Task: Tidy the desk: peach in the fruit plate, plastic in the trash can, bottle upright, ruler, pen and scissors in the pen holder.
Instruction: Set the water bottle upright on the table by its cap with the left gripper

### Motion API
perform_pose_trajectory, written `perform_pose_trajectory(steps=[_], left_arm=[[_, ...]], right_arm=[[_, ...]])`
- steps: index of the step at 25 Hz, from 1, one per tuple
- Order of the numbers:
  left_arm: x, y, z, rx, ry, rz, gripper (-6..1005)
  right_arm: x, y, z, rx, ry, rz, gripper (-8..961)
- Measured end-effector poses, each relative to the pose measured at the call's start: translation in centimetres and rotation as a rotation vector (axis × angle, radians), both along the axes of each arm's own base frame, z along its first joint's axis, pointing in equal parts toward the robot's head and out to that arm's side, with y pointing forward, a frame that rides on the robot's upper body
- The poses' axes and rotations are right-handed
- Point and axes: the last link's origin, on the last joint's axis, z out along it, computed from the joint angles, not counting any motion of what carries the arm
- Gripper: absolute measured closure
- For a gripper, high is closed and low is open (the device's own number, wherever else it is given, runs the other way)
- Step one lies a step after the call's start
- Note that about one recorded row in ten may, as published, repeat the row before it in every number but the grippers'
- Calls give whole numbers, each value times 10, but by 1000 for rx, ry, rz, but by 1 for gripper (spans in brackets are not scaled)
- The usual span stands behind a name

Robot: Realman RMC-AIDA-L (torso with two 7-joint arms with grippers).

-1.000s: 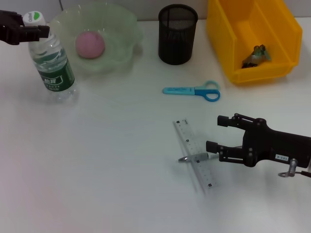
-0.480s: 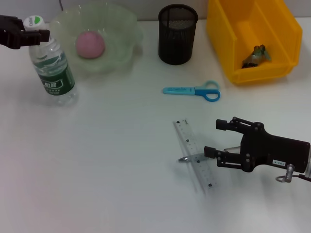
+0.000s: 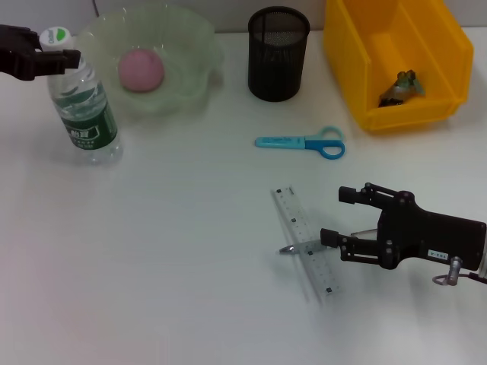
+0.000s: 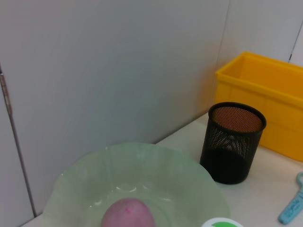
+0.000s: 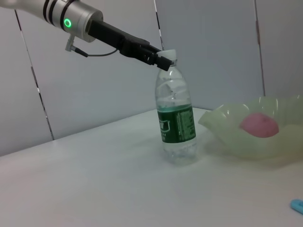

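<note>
Upper left, the bottle (image 3: 82, 100) is gripped at its cap by the left end effector (image 3: 57, 52); lower right, the right end effector (image 3: 340, 215) is spread open beside the pen (image 3: 303, 245).

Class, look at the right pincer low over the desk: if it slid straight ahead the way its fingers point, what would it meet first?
The right pincer points toward the robot's left. It would probably pass above the pen lying across the ruler and meet the bottle first, though its height above them is unclear.
</note>
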Motion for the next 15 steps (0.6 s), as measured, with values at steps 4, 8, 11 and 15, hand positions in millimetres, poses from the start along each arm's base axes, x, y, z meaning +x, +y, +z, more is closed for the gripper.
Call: perform_pose_trajectory(steps=[4,8,11,15], left_arm=[[-1,0,-1,0,3,1,486],[-2,0,-3,-3,10,2,482],[-3,0,-3,-3,14,-4,479],[-2,0,-3,-4,17,-8,475]], right_arm=[[0,0,0,-2,3,-1,137],[1,-1,0,-2,5,-6,137],[1,-1,0,-3,5,-7,137],[1,-2,0,-3,5,-10,137]])
